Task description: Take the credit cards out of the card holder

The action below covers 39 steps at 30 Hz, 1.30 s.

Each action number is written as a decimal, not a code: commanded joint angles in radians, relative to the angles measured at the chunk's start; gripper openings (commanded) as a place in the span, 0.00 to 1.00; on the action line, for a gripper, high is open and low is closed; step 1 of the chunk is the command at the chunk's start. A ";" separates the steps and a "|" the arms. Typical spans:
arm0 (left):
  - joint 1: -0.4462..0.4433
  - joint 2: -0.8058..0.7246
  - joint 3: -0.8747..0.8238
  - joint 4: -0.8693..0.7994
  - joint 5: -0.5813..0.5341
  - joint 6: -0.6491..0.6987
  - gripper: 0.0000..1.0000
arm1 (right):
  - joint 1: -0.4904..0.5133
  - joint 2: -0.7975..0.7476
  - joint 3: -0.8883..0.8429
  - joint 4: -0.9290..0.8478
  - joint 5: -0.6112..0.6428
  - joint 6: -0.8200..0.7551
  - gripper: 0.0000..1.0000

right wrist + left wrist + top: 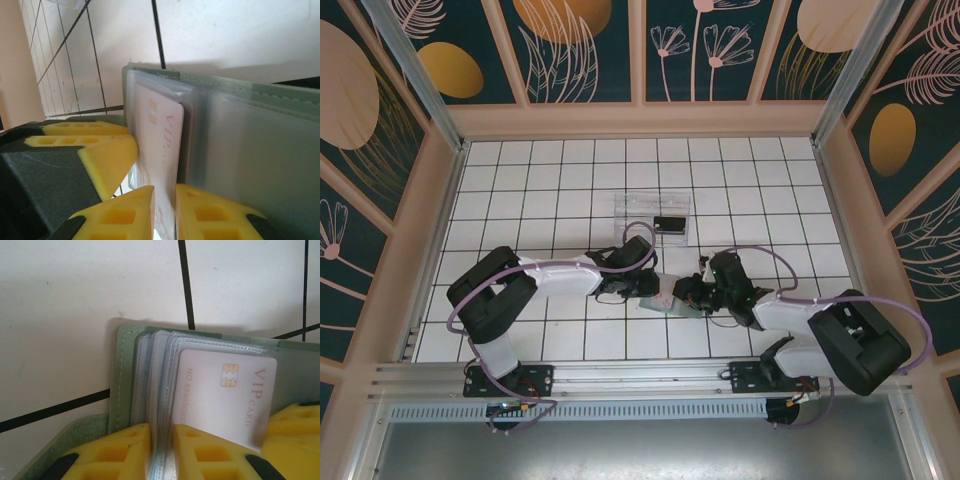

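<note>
Black card (670, 224) lies in tray (635, 212), so one out. Pale card (220, 395) sits in wallet (122, 385), mid-table; we see left gripper (161, 450) clamped on its sleeves (150, 370), right gripper (174, 210) open around the card. Pull-out remains.

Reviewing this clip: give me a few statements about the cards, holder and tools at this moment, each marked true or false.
1. A black card lies in the clear tray. True.
2. The white card lies loose on the table. False: it sits among the holder's plastic sleeves.
3. The right tool is open around the white card's edge. True.
4. The left tool hangs wide open over the tray. False: it is closed on the holder's sleeves.
</note>
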 commanded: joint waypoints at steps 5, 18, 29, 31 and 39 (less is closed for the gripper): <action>-0.008 0.056 -0.024 -0.090 0.029 0.007 0.20 | -0.002 0.088 -0.033 0.243 -0.064 0.035 0.18; -0.008 0.053 -0.037 -0.111 0.004 0.010 0.20 | -0.004 -0.009 -0.073 0.301 -0.060 0.030 0.16; -0.007 0.049 -0.042 -0.150 -0.037 0.018 0.21 | -0.022 -0.085 -0.110 0.268 -0.051 0.032 0.13; -0.008 0.047 -0.041 -0.147 -0.034 0.016 0.22 | -0.023 -0.088 -0.108 0.265 -0.048 0.028 0.13; -0.007 0.051 -0.037 -0.127 -0.016 0.009 0.22 | -0.024 -0.035 -0.086 0.232 -0.040 0.031 0.15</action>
